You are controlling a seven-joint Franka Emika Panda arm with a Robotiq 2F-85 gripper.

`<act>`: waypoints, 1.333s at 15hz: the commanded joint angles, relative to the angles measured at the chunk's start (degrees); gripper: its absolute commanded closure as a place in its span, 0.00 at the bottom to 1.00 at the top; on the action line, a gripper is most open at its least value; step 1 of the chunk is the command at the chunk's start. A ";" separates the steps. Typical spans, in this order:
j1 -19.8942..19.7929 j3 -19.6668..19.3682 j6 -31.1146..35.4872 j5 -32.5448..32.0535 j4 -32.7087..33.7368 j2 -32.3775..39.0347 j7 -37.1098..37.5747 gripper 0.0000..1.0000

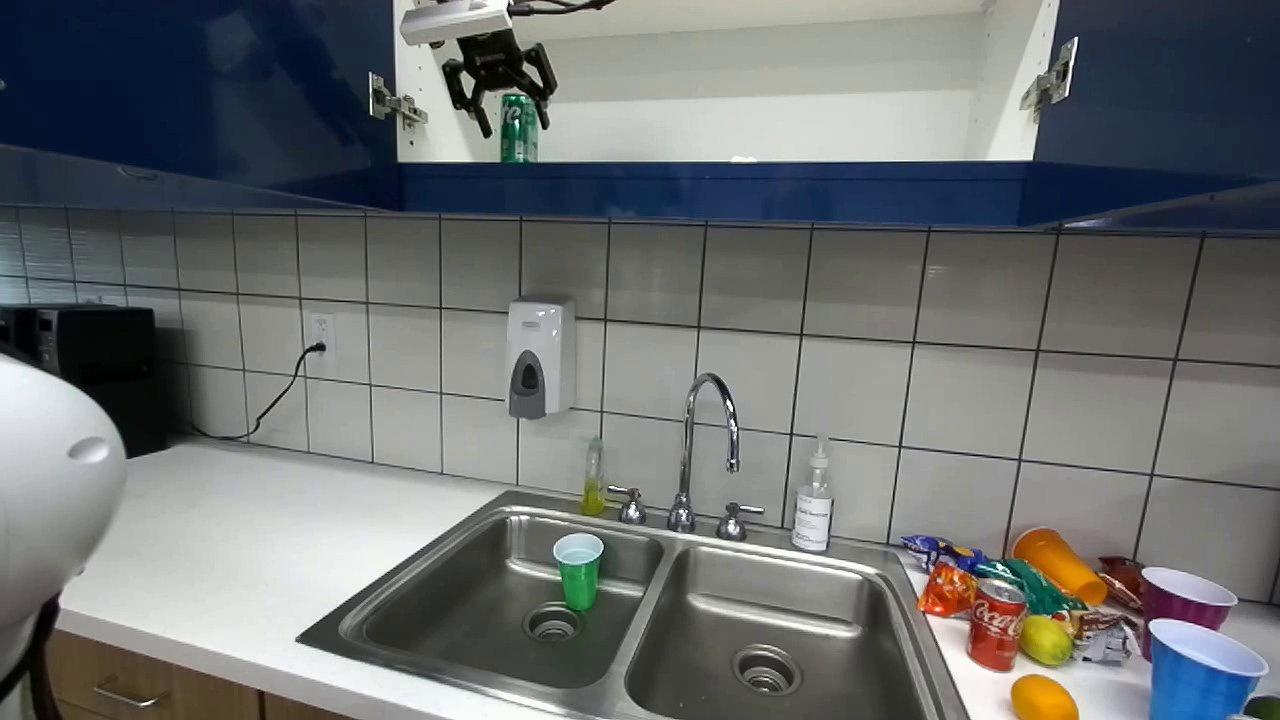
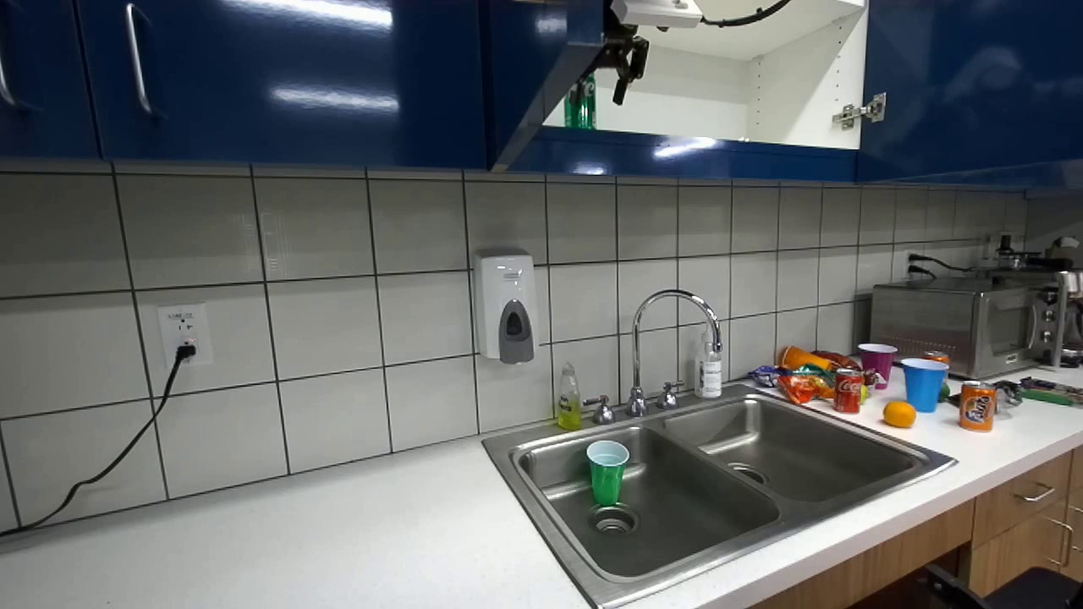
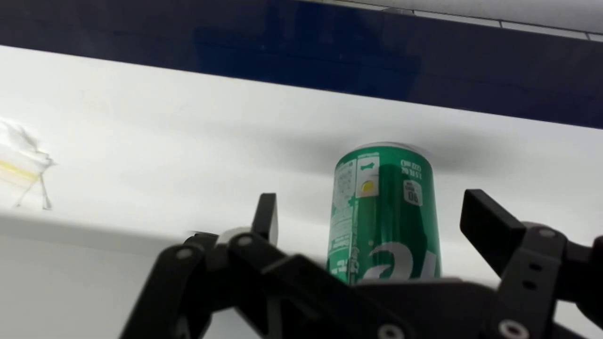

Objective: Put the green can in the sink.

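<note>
The green can (image 1: pixel 519 138) stands upright on the shelf of the open wall cabinet, near its front edge. It also shows in an exterior view (image 2: pixel 580 103), partly behind the cabinet door, and in the wrist view (image 3: pixel 386 207). My gripper (image 1: pixel 516 124) is open, pointing down from above, with a finger on each side of the can. In the wrist view the gripper (image 3: pixel 370 209) shows a gap between each fingertip and the can. The stainless-steel double-basin sink (image 1: pixel 450 610) is below in the counter, also seen in an exterior view (image 2: pixel 677 524).
A green cup (image 1: pixel 579 578) stands in a sink basin. The cabinet's blue front edge (image 1: pixel 720 187) borders the shelf, and an open door (image 2: pixel 546 76) is close beside the gripper. The chrome faucet (image 1: pixel 690 440) rises behind the sink. A red can (image 1: pixel 997 625), cups and wrappers are beside it.
</note>
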 commanded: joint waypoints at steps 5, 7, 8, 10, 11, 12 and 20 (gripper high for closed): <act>0.90 0.37 0.73 -2.17 3.64 2.93 0.21 0.00; 1.10 0.32 0.82 -2.34 3.96 3.33 0.34 0.00; 1.14 0.27 0.97 -2.36 4.01 3.47 0.36 0.00; 1.11 0.19 1.26 -2.26 4.11 3.62 0.37 0.00; 1.09 0.17 1.40 -2.28 4.19 3.72 0.48 0.00; 1.08 0.15 1.56 -2.29 4.29 3.82 0.50 0.00; 1.04 0.08 2.61 -2.06 4.57 4.30 0.63 0.00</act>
